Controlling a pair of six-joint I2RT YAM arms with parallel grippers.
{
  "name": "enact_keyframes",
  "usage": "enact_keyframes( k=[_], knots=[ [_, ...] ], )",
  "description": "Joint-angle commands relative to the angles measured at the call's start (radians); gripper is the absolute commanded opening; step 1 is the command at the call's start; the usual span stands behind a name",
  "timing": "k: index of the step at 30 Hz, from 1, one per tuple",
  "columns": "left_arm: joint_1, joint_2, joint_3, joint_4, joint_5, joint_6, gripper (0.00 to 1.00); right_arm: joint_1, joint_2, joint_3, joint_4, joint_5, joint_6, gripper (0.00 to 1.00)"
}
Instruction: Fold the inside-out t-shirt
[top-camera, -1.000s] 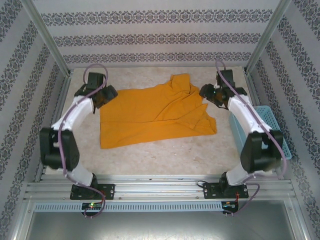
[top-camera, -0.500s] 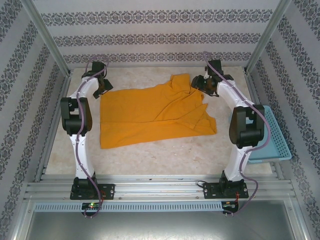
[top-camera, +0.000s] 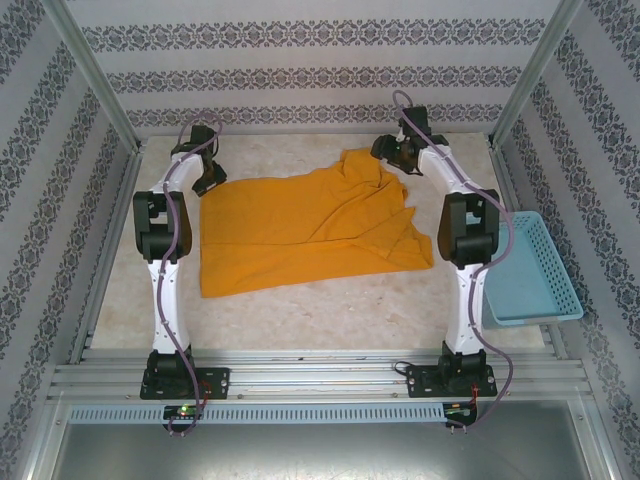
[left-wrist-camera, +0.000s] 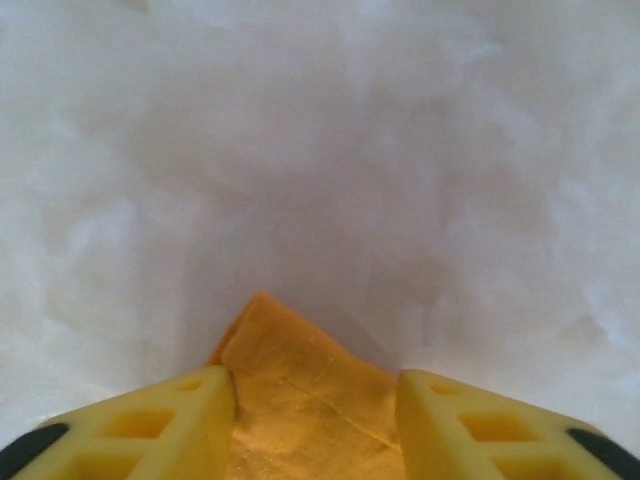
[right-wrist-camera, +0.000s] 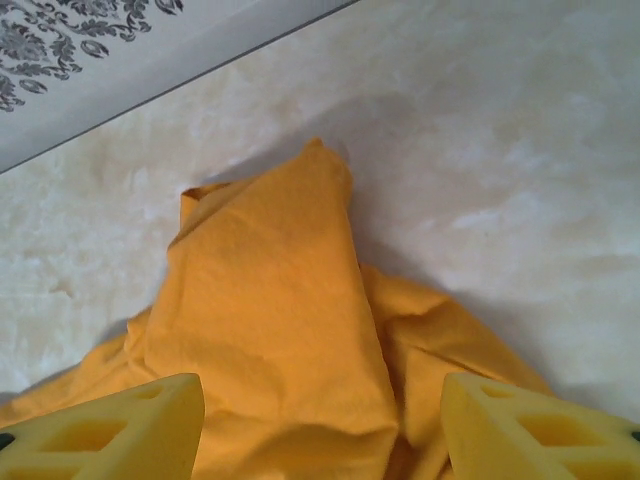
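The t-shirt (top-camera: 310, 225) lies spread on the middle of the tabletop (top-camera: 330, 310). It is mostly flat, with one bunched part pointing to 12 o'clock on its far right side. The left tool (top-camera: 207, 180) is at the shirt's 10 o'clock corner. In the left wrist view its fingers (left-wrist-camera: 170, 420) stand apart with the pointed corner of cloth between them, not yet pinched. The right tool (top-camera: 392, 155) is at the 1 o'clock bunch, its fingers wide apart over the raised fold and holding nothing.

I judge the step is to take both far corners for a fold toward 6 o'clock. To do it well, each tool should go low enough to have cloth deep between the fingers before it shuts. The right side looks harder, because the cloth lies in layers there and a shallow pinch may slip. Both tools should lift together so that the shirt does not twist. The basket (top-camera: 540, 270) at 4 o'clock is apart from the shirt and is no obstacle.
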Motion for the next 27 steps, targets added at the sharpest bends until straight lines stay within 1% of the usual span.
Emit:
enact_keyframes(
  k=[1, 4, 8, 10, 12, 13, 15, 17, 18, 20, 21, 24, 27],
  knots=[
    [0.016, 0.021, 0.014, -0.056, 0.007, 0.006, 0.36, 0.015, 0.092, 0.132, -0.044, -0.009, 0.022, 0.64],
    [0.019, 0.012, -0.008, -0.036, 0.012, 0.004, 0.26, 0.018, 0.182, 0.249, -0.081, -0.027, 0.038, 0.63],
    [0.022, 0.004, -0.034, -0.009, 0.05, 0.002, 0.13, 0.018, 0.293, 0.411, -0.142, -0.033, 0.051, 0.57],
    [0.022, -0.008, -0.047, 0.003, 0.061, 0.003, 0.08, 0.018, 0.344, 0.486, -0.18, -0.029, 0.049, 0.51],
    [0.021, -0.031, -0.065, 0.015, 0.064, 0.005, 0.04, 0.016, 0.383, 0.545, -0.209, -0.035, 0.046, 0.43],
    [0.022, -0.042, -0.073, 0.023, 0.068, 0.007, 0.02, 0.015, 0.393, 0.559, -0.215, -0.04, 0.046, 0.39],
    [0.023, -0.074, -0.09, 0.035, 0.075, 0.01, 0.0, 0.016, 0.393, 0.563, -0.211, -0.024, 0.037, 0.25],
    [0.024, -0.103, -0.105, 0.045, 0.078, 0.012, 0.0, 0.021, 0.373, 0.553, -0.196, 0.006, 0.01, 0.11],
    [0.026, -0.12, -0.114, 0.05, 0.075, 0.013, 0.0, 0.023, 0.36, 0.549, -0.188, 0.024, -0.002, 0.06],
    [0.032, -0.154, -0.148, 0.076, 0.067, 0.013, 0.0, 0.027, 0.336, 0.542, -0.169, 0.037, -0.03, 0.01],
    [0.037, -0.175, -0.175, 0.098, 0.064, 0.007, 0.0, 0.028, 0.323, 0.541, -0.164, 0.042, -0.043, 0.0],
    [0.055, -0.247, -0.27, 0.17, 0.067, -0.012, 0.0, 0.037, 0.277, 0.52, -0.159, 0.059, -0.09, 0.0],
    [0.074, -0.315, -0.352, 0.239, 0.076, -0.013, 0.0, 0.051, 0.207, 0.452, -0.136, 0.085, -0.139, 0.0]
  ],
)
